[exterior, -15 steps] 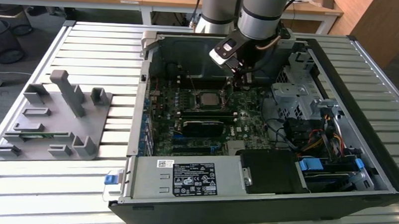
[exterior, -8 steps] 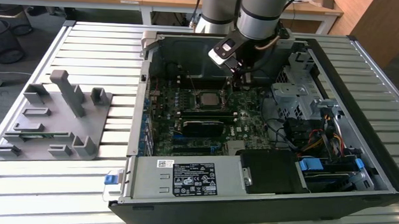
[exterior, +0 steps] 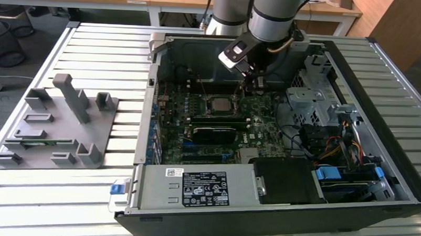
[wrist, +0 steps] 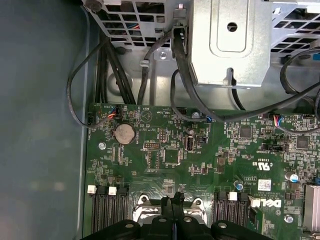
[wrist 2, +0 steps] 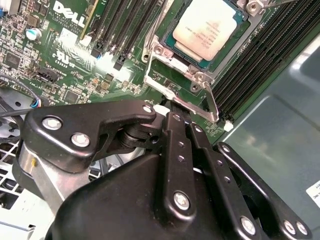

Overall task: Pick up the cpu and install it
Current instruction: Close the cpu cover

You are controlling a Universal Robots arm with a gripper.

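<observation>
The cpu [exterior: 218, 104] lies flat in its socket on the green motherboard [exterior: 263, 125], silver top up; the second wrist view shows the cpu [wrist 2: 210, 27] framed by the metal socket bracket [wrist 2: 175, 80]. My gripper [exterior: 248, 88] hangs inside the open computer case just beyond the socket, toward the exterior view's right. In both wrist views the black fingers meet tip to tip, so the gripper [wrist 2: 172, 107] is shut with nothing visible between them. Its tips rest at the edge of the socket bracket, as the gripper [wrist: 172, 202] also appears in the first wrist view.
Memory slots [wrist 2: 260, 65] flank the socket. A black block [exterior: 213, 134] sits nearer than the cpu. A metal drive cage [exterior: 309, 98] and cables [wrist: 180, 65] crowd the case's right. A grey fixture tray [exterior: 59, 126] lies on the slatted table at the exterior view's left.
</observation>
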